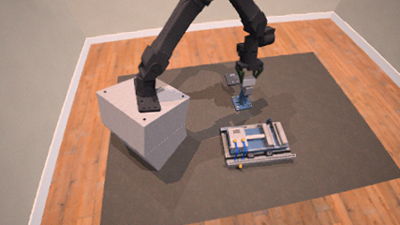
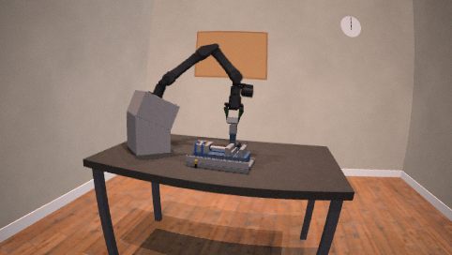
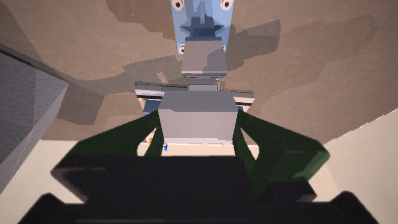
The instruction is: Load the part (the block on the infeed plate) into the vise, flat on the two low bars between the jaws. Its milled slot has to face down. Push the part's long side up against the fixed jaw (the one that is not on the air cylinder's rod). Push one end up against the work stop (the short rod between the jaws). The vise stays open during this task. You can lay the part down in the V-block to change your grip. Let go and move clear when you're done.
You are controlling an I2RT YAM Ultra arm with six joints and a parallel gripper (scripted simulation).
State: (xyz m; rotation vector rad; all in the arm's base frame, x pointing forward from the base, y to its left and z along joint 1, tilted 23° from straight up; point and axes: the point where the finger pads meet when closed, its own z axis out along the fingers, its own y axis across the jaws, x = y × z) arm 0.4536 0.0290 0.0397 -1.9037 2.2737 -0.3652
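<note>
My gripper (image 1: 249,75) (image 2: 233,113) (image 3: 198,111) is shut on the part (image 1: 250,82) (image 2: 232,120) (image 3: 198,111), a grey block held between the green fingers. I cannot see its milled slot. It rests in the top of the V-block (image 1: 243,100) (image 2: 233,138) (image 3: 203,56), a grey post on a blue base plate. The small dark infeed plate (image 1: 231,78) lies just to the left and is bare. The vise (image 1: 255,140) (image 2: 220,157) (image 3: 147,90) stands open nearer the front of the table, with nothing between its jaws.
The arm's grey pedestal box (image 1: 139,122) (image 2: 147,127) (image 3: 20,100) stands left of the vise. Everything sits on a dark mat (image 1: 331,116) that covers the table top (image 2: 291,173). A small yellow knob (image 1: 239,166) sticks out at the vise's front.
</note>
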